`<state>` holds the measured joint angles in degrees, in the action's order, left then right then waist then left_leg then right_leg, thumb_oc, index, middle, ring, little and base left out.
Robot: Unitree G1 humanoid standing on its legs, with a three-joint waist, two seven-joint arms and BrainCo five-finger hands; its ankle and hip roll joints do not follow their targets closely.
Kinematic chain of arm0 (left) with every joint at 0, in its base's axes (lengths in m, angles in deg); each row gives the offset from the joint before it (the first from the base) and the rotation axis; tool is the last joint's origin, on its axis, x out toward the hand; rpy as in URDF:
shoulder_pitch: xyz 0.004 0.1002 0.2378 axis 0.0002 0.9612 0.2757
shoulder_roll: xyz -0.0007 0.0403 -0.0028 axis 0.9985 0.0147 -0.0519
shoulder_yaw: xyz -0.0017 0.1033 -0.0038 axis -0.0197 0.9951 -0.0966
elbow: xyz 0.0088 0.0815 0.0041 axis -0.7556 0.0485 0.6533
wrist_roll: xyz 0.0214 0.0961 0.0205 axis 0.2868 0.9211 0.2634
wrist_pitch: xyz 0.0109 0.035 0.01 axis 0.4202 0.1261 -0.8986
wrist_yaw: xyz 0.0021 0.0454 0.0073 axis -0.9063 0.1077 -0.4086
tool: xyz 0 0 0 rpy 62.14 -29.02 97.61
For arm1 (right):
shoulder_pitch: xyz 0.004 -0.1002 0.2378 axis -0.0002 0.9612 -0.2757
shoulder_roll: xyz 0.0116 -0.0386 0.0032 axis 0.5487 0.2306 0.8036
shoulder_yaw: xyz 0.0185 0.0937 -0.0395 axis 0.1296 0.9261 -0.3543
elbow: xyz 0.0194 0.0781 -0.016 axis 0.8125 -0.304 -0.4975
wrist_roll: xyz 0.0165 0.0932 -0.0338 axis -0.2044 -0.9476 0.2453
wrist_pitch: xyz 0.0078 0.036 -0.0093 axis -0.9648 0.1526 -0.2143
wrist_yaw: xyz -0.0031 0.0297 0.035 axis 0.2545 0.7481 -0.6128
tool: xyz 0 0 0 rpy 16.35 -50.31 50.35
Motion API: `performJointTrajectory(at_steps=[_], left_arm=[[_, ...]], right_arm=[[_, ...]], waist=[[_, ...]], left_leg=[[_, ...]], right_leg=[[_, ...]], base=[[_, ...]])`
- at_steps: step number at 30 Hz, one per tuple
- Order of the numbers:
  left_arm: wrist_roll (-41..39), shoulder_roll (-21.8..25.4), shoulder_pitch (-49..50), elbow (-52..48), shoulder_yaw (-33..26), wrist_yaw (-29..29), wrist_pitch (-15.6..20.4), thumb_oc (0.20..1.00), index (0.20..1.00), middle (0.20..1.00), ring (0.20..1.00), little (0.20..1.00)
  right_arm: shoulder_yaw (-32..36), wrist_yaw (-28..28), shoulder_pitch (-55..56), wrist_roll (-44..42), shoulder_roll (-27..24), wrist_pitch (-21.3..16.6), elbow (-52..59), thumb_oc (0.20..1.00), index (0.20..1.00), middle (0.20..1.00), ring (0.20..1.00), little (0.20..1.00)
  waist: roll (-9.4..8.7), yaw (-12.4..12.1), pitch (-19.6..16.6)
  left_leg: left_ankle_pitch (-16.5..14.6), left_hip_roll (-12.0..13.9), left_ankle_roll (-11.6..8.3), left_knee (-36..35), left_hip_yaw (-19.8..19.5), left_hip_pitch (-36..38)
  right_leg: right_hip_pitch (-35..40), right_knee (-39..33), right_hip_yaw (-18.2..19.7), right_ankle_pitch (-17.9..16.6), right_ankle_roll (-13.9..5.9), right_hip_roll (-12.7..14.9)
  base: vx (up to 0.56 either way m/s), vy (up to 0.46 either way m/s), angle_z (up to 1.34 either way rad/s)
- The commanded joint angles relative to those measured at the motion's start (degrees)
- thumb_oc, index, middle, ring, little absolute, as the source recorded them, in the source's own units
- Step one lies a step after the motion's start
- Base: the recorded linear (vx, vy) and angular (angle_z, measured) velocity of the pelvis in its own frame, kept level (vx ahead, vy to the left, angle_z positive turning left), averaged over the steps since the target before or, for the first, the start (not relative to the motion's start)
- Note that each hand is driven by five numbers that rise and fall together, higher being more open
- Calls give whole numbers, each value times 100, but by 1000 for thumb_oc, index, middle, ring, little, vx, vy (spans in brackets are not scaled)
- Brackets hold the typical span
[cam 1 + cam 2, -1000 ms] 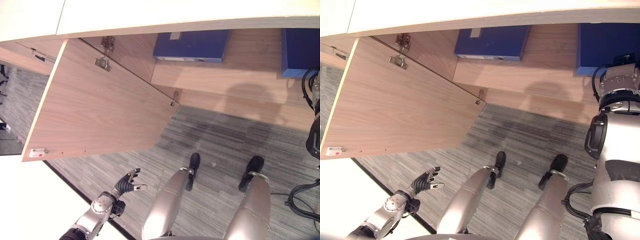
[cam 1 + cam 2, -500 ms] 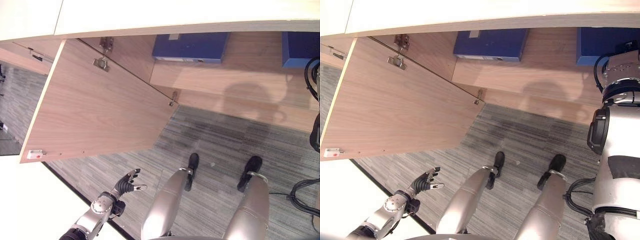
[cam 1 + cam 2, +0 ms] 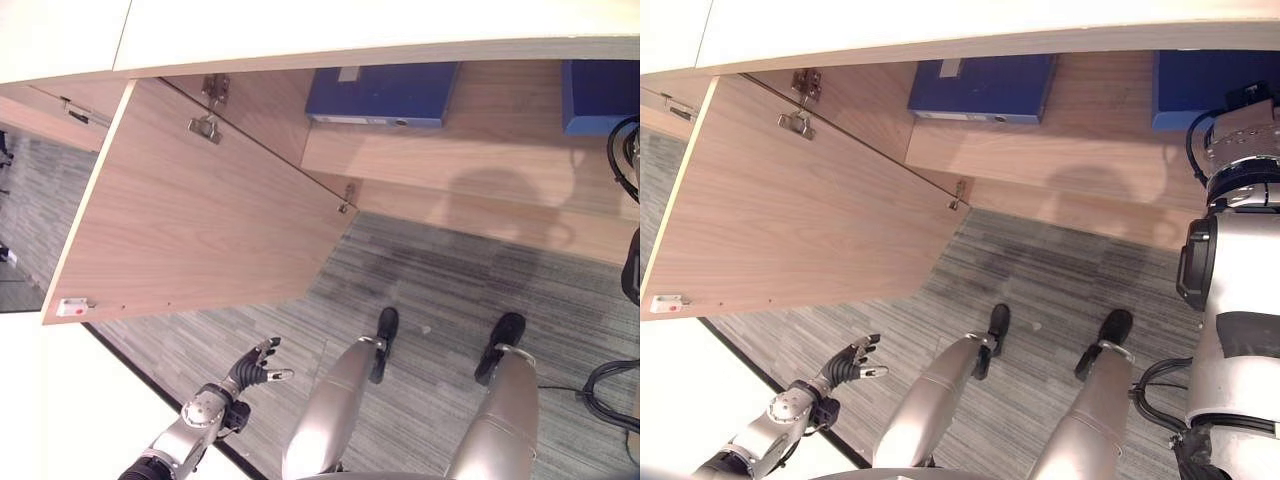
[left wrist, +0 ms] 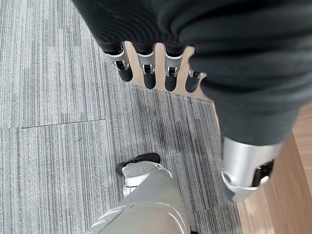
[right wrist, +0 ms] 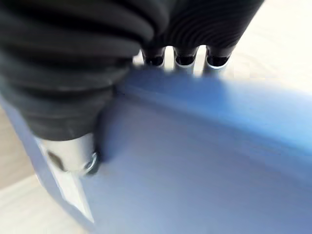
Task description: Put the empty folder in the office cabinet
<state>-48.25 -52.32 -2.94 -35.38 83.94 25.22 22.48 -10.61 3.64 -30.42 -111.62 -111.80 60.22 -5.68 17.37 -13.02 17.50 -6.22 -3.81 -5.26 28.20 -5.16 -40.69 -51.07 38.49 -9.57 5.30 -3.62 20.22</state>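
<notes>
The right hand (image 5: 73,146) grips the blue folder (image 5: 195,161), thumb on its face, fingers over its top edge, holding it inside the cabinet (image 3: 480,150). The right hand has opened and risen slightly over the last second; release remains. The left hand (image 3: 252,368) hangs relaxed, empty.

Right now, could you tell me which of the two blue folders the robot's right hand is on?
The folder at the shelf's right end, under the right hand; the other folder lies untouched.
</notes>
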Motion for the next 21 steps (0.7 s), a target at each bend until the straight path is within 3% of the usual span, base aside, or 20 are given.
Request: performJointTrajectory(at_steps=[1, 14, 19, 20, 21], left_arm=[[-211, 469, 43, 196, -62, -47, 47, 1000, 1000, 1000, 1000, 1000], [-220, 371, 4, 271, -41, -132, -11, 1000, 1000, 1000, 1000, 1000], [-245, 256, -71, 344, -35, -206, -41, 1000, 1000, 1000, 1000, 1000], [-260, 263, -93, 331, -41, -219, -35, 1000, 1000, 1000, 1000, 1000], [-293, 237, -68, 317, -39, -238, -36, 1000, 1000, 1000, 1000, 1000]], right_arm=[[-375, -323, -892, 317, -341, -65, 315, 1000, 1000, 1000, 1000, 1000], [-17, -210, -556, 99, -97, -52, 175, 1000, 1000, 1000, 1000, 1000], [349, -82, -74, -10, 256, -86, 110, 1000, 1000, 1000, 1000, 1000], [358, -27, 4, 29, 329, -114, 128, 567, 567, 567, 567, 567], [368, 55, 126, 193, 457, -77, 193, 950, 950, 950, 950, 950]], waist=[[32, -117, 91], [8, -81, 148], [14, -31, 257], [-7, -25, 267], [-11, -20, 319]], left_leg=[[129, 143, -78, -731, 75, -51], [181, 175, -81, -869, 99, 50], [285, 201, -68, -986, 104, 113], [283, 208, -66, -991, 103, 127], [380, 219, -52, -1004, 135, 116]], right_leg=[[771, 593, 258, 1255, -612, -51], [861, 505, 216, 1238, -603, -94], [919, 409, 200, 1145, -581, -156], [930, 399, 203, 1142, -578, -165], [914, 365, 165, 1031, -549, -175]], base=[[0, 0, 0], [0, 0, 0], [0, -2, -1], [-77, 20, -5], [-9, -6, -6]])
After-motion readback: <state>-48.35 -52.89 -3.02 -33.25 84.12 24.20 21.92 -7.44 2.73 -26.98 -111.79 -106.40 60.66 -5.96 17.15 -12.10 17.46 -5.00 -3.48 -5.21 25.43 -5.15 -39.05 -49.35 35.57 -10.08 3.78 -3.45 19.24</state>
